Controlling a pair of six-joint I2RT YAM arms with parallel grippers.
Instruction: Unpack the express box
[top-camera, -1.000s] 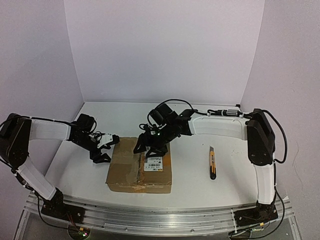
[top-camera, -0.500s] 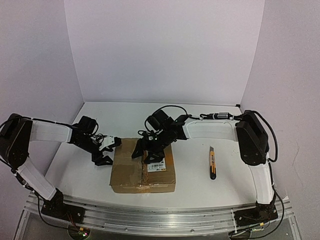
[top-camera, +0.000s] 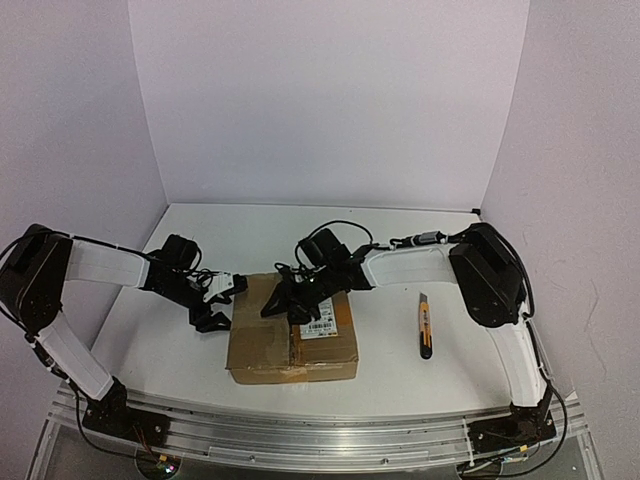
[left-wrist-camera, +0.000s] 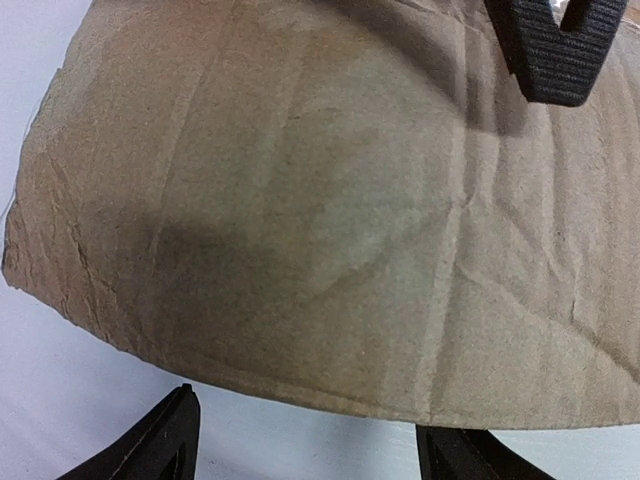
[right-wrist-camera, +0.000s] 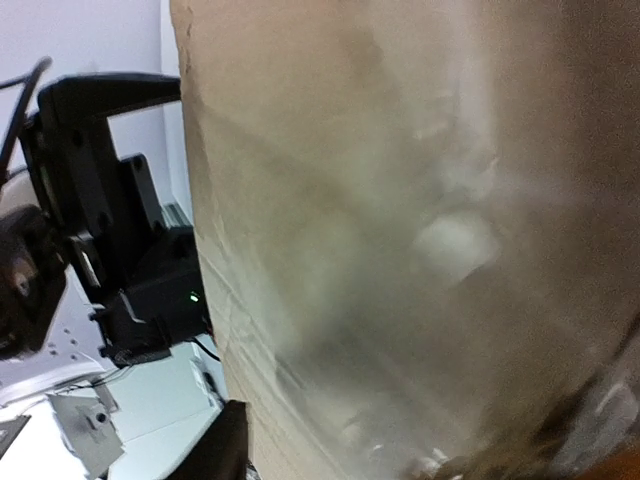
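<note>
- Left gripper (top-camera: 225, 303): jaws apart, just beside the left edge of the box (top-camera: 268, 345), which rests on the table (top-camera: 390, 370).
- Right gripper (top-camera: 288, 308): over the box top; its wrist view is blurred, but the jaws are partly open; whether they are moving cannot be told.
- Knife (top-camera: 425, 327): overhead view only.

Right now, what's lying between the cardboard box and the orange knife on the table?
Nothing. In the top view, only bare white table separates the express box from the knife to its right.
</note>
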